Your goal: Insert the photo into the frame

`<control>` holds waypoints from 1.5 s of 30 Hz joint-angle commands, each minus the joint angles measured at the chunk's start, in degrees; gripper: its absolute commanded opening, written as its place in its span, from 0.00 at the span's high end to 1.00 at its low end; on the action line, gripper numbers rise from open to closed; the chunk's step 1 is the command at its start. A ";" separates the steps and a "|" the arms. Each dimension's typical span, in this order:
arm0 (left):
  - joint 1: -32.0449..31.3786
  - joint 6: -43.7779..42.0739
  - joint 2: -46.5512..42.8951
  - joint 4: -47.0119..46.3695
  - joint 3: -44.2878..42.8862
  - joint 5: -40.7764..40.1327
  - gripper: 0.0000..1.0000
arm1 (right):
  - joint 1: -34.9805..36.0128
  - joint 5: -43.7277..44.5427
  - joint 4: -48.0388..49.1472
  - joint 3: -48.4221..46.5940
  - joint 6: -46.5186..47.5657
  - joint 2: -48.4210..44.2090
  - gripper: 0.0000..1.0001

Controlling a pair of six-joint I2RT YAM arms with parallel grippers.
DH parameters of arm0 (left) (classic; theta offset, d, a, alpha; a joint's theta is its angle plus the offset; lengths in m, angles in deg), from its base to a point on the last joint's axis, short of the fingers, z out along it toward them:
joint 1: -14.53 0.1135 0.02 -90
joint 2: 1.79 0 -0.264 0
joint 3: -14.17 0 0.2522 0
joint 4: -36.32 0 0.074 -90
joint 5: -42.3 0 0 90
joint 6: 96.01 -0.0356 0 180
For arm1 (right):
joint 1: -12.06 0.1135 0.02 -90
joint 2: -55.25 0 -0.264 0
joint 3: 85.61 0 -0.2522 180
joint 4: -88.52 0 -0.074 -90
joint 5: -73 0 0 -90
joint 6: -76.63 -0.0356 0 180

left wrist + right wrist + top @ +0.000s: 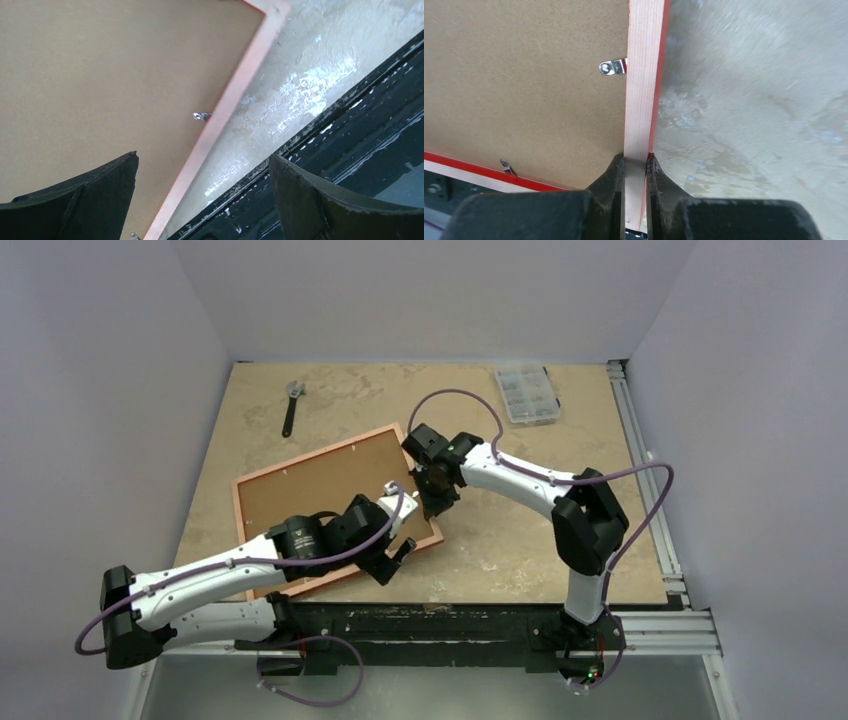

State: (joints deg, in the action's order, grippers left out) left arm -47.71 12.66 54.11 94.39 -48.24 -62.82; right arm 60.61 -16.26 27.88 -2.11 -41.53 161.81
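frame (641, 100) is laid back-up on tabletop (749, 125), backing board (524, 90) in it | its side rail is clamped by right gripper (636, 162), which is moving the frame | left gripper (202, 165) is held apart over the near edge | photo is not seen

Pale wood across the frame (642, 100) back rail, with a bright red line down its edge. The backing board (524, 90) is plain tan-brown, faintly speckled, and its clip (613, 67) is shiny silver. The table (500, 550) is beige with cloudy off-white mottling. Left gripper (202, 157) and right gripper (635, 160) are both black. Left arm (200, 580) and right arm (510, 475) are white with black joints, and their cables (460, 392) are purple. The wrench (291, 408) has a black handle and a silver head.
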 commanded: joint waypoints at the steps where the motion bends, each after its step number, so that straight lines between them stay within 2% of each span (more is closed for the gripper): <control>1: -5.55 -4.51 3.97 1.37 -4.76 -8.18 0.01 | -2.68 -3.97 -6.10 -10.28 3.57 -1.76 1.00; 10: -10.68 -3.10 13.40 7.41 -9.83 -19.96 0.06 | -5.78 -11.99 -10.36 -16.44 3.98 -1.74 1.00; 18: -14.50 3.70 24.70 20.41 -16.91 -33.42 0.10 | -6.24 -16.24 -12.72 -20.81 3.99 -2.06 1.00; 21: -15.35 6.56 28.90 25.12 -19.51 -38.10 0.14 | -6.50 -16.86 -13.77 -21.77 3.98 -2.04 1.00; 23: -15.45 9.90 31.77 29.56 -21.64 -40.02 0.26 | -6.55 -17.46 -13.92 -21.47 3.83 -2.34 1.00; 26: -15.68 12.63 34.55 33.75 -23.53 -41.77 0.32 | -6.66 -17.95 -13.50 -20.26 3.52 -2.96 1.00; 28: -15.76 13.64 35.22 35.35 -23.94 -42.45 0.40 | -6.63 -18.08 -13.09 -19.40 3.38 -3.35 1.00; 31: -15.80 14.88 35.63 37.18 -24.10 -43.28 0.55 | -6.72 -18.43 -12.99 -18.88 3.27 -3.55 1.00; 33: -15.78 16.43 36.25 38.66 -24.19 -44.28 0.71 | -6.82 -18.68 -12.89 -18.86 3.19 -3.69 1.00; 36: -15.81 20.03 37.42 41.71 -24.54 -46.25 0.84 | -6.98 -19.32 -12.81 -18.99 3.16 -3.96 1.00; 42: -15.78 27.30 38.85 48.58 -26.18 -49.86 1.00 | -7.48 -21.23 -12.05 -18.87 3.38 -4.87 0.98; 44: -15.78 28.84 38.83 50.13 -26.49 -50.69 1.00 | -7.87 -22.20 -11.01 -18.69 3.55 -5.75 0.91; 45: -15.79 29.37 38.70 50.67 -26.65 -50.93 1.00 | -8.13 -22.51 -10.07 -18.41 3.55 -6.48 0.82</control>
State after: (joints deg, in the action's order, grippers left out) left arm -64.28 34.43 93.87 134.80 -72.21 -106.01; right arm 52.98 -31.80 17.89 -20.25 -39.28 161.57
